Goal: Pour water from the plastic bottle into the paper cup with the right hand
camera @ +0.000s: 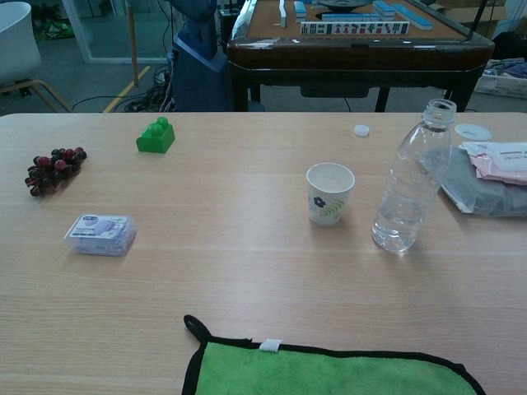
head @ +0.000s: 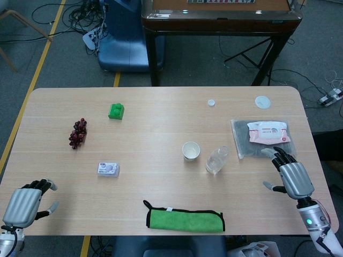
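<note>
With the right hand [head: 292,178] empty, fingers spread, well clear of the uncapped plastic bottle [camera: 411,178] standing upright just beside the paper cup [camera: 329,192] on the bench [camera: 247,271], I judge a firm mid-body grasp and slow tilt best.

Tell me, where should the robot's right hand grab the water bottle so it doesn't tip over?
Probably around the middle of the plastic bottle, coming from its right side. It stands upright with its cap off, the paper cup sits close on its left, and the open right hand waits on the right, so the fingers can wrap its round body.
</note>
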